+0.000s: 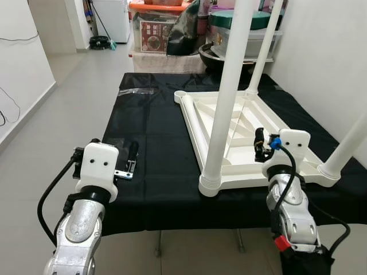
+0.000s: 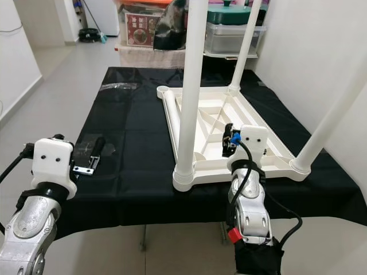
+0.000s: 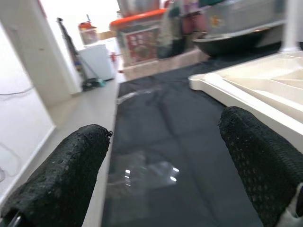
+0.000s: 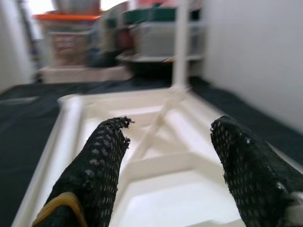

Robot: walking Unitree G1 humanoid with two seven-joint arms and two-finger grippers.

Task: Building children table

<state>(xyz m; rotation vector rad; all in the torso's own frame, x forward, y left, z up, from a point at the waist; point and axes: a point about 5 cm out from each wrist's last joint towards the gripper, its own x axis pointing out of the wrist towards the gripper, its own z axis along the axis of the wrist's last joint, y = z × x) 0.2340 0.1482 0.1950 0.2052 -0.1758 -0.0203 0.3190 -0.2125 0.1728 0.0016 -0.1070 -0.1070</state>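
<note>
Tabletop [image 1: 241,123] (upside down) lies under right tool [image 4: 165,161].

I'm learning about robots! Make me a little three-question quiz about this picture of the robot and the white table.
1. True or false: the white table top lies upside down on the black cloth with legs pointing up.
2. How many legs are already fitted: A) one, B) three, C) four?
3. Which gripper is over the table top?

Key:
1. True.
2. B. Three legs stand up, such as the near leg; the far left corner socket is empty.
3. The right gripper, fingers open. The left gripper, also open, is over the cloth.
</note>
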